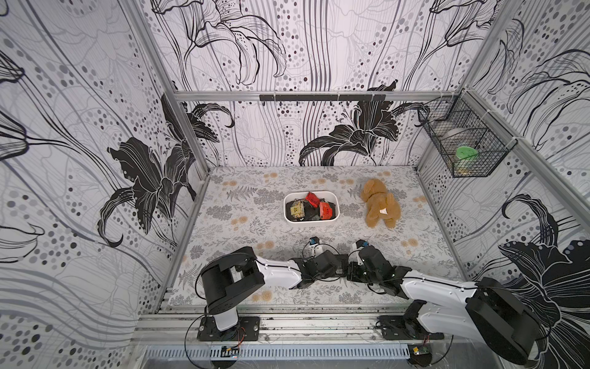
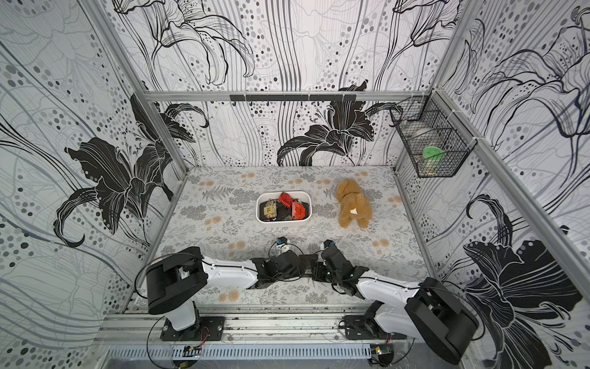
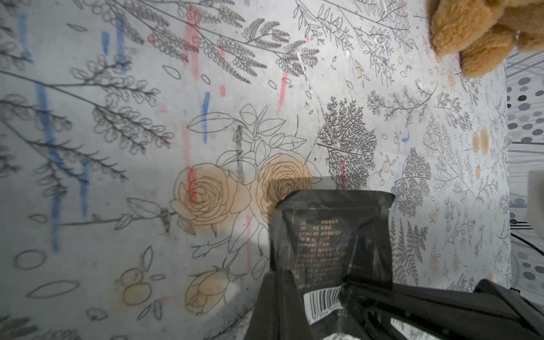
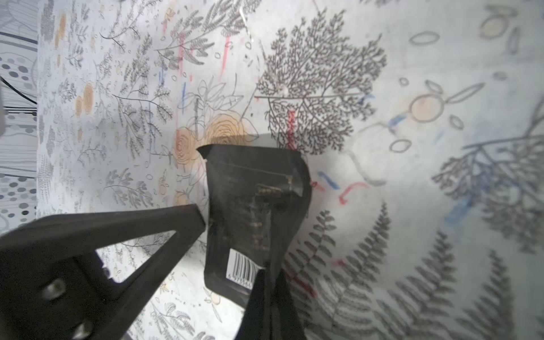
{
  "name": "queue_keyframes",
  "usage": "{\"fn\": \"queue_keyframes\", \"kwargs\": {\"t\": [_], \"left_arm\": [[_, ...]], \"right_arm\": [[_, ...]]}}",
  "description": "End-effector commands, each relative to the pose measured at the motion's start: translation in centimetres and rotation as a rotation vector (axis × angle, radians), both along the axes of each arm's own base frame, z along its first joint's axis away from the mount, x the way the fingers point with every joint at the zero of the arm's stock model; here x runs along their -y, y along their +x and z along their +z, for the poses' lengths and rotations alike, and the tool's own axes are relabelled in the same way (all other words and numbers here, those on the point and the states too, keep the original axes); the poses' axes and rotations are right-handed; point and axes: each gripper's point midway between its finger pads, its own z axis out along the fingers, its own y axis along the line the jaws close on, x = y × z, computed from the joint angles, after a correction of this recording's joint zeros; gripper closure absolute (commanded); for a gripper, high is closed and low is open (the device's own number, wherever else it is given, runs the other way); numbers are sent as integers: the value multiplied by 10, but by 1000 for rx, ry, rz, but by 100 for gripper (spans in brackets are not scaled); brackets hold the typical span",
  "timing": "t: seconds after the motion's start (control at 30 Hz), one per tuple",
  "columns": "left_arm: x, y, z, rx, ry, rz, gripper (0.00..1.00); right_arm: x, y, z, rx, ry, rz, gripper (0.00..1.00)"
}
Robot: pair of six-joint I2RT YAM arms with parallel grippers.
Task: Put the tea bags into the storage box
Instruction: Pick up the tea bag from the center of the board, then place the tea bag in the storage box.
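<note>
Both top views: white storage box holds tea bags, red and black. Left wrist: left gripper clamped on black sachet, well apart from box. Right wrist: right gripper clamped on same sachet; top views barely show it.

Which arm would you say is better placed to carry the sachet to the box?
Right, probably: the right gripper bites well into the tea bag, the left gripper nips its edge; the storage box sits central.

Tea bags inside white storage box
</note>
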Motion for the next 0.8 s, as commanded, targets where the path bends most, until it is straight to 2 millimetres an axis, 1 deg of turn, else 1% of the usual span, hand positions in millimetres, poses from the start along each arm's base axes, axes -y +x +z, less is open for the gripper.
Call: {"fn": "queue_keyframes", "kwargs": {"t": [0.0, 0.03, 0.1, 0.17, 0.23, 0.3, 0.37, 0.4, 0.43, 0.5, 0.57, 0.63, 0.67, 0.7, 0.77], "left_arm": [[1, 1, 36, 81, -57, -22, 97], [-5, 4, 46, 108, -70, -2, 93], [-26, 9, 62, 166, -70, 67, 83], [-57, 15, 77, 229, -54, 180, 73], [-84, 15, 88, 282, -78, 264, 66], [-107, 13, 96, 317, -125, 333, 62], [-127, 9, 103, 346, -172, 382, 56], [-135, 6, 102, 347, -187, 404, 54], [-145, 4, 102, 347, -198, 430, 51], [-159, 0, 102, 347, -213, 461, 45], [-168, -5, 103, 351, -231, 466, 41], [-177, -8, 100, 348, -236, 475, 38], [-180, -10, 98, 344, -239, 479, 37], [-183, -12, 98, 342, -245, 482, 36], [-189, -14, 94, 340, -235, 485, 35]], "right_arm": [[5, 1, 11, 30, -70, 39, 100], [10, 4, 18, 49, -104, 36, 100], [23, 11, 34, 95, -187, 17, 100], [39, 23, 59, 169, -286, -13, 100], [51, 39, 90, 248, -368, -55, 100], [55, 55, 122, 324, -414, -91, 100], [48, 73, 155, 410, -399, -121, 100], [41, 81, 166, 444, -379, -130, 100], [31, 91, 183, 487, -333, -139, 100], [2, 109, 206, 550, -234, -114, 100], [-36, 128, 223, 585, -131, -54, 100], [-73, 147, 228, 568, -78, 22, 100], [-86, 156, 222, 547, -79, 51, 100], [-101, 169, 224, 541, -82, 64, 100], [-130, 192, 207, 504, -101, 114, 100]]}}
